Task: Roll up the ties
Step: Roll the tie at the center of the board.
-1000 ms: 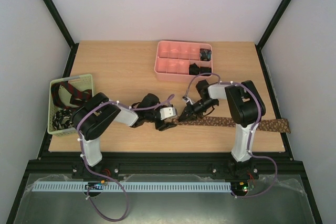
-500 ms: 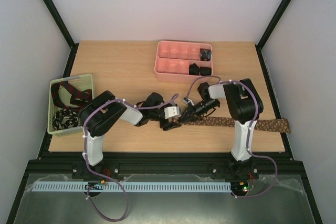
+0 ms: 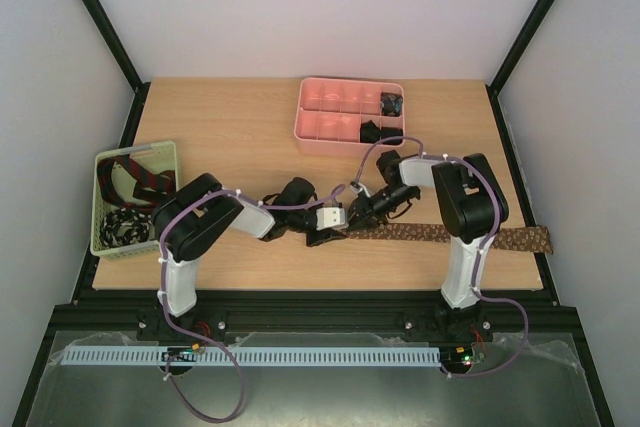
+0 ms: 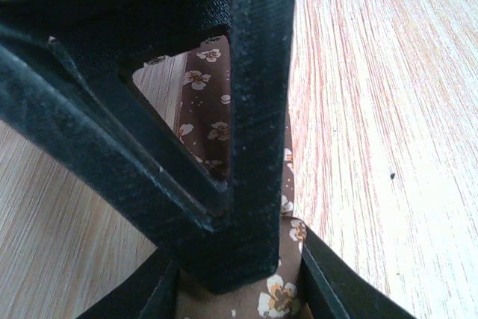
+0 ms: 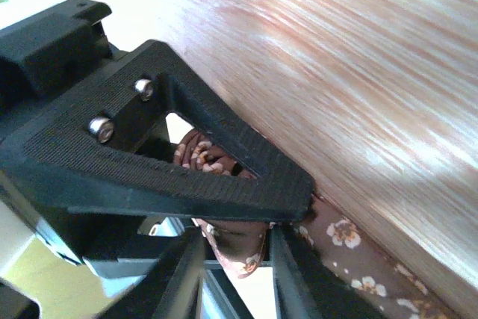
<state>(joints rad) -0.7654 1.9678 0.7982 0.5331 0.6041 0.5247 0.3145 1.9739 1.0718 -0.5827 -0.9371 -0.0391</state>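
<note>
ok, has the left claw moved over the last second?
Yes. The left claw has slid rightward along the brown tie, farther from the green basket.

light: bright, even | shadows: soft | right wrist: table blurred | fingers: dark

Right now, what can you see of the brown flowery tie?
The brown tie is a long, narrow strip of soft-looking fabric printed with tiny pale flowers. Most of it lies flat and unrolled on the wooden table, near the front, stretching to the right edge. Its left end is bunched up, pinched by the left arm's jaws and the right arm's jaws.
</note>
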